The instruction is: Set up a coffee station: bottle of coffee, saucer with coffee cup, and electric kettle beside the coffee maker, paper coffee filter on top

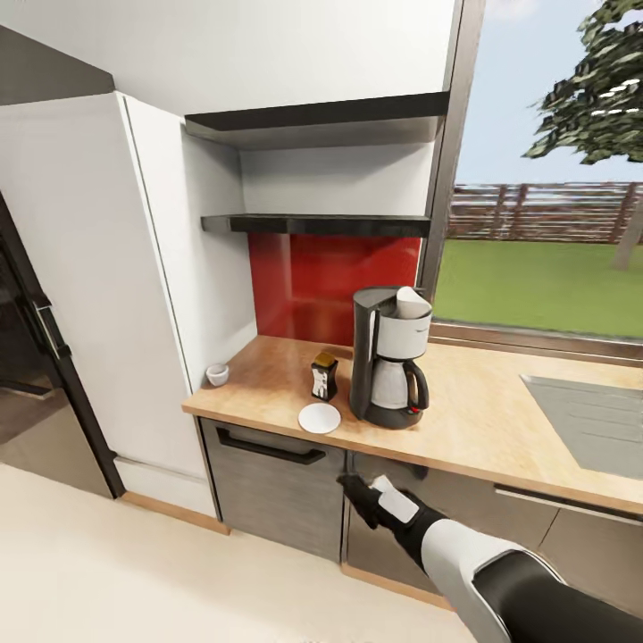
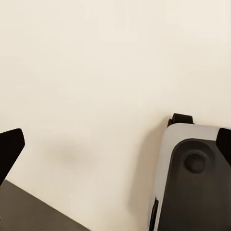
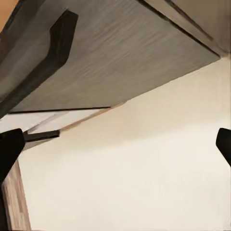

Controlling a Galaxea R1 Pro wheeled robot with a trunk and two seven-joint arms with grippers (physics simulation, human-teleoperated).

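coffee maker (image 1: 390,357): upright on the counter (image 1: 500,420), in front of the red backsplash (image 1: 330,281), near the window (image 1: 545,179). Glass carafe seated in it, black handle facing the room.
paper filter (image 1: 411,302): white cone sitting on top of the coffee maker, tilted.
coffee jar (image 1: 324,376): upright on the counter, just beside the coffee maker on the side away from the window. Yellow cap, black-and-white label.
saucer (image 1: 319,418): flat on the counter near its front edge, just in front of the jar and close to the coffee maker's base. Nothing on it.
cup (image 1: 217,374): on the counter at the far corner against the white cabinet side (image 1: 196,250), well apart from the saucer.
shelves (image 1: 313,223): two dark shelves above the backsplash, nothing visible on them.
sink (image 1: 594,420): grey basin set into the counter under the window.
right hand (image 1: 357,490): low, in front of the dark drawer fronts (image 1: 268,482) below the counter edge, not touching anything. Right wrist view shows both fingertips (image 3: 9,149) at opposite edges, wide apart, nothing between; drawer handle (image 3: 45,62) and pale floor (image 3: 144,168) beyond.
left hand (image 2: 115,144): over the pale floor, next to the robot's grey-and-black base (image 2: 192,178). One black fingertip at each edge of the left wrist view, spread, holding nothing.
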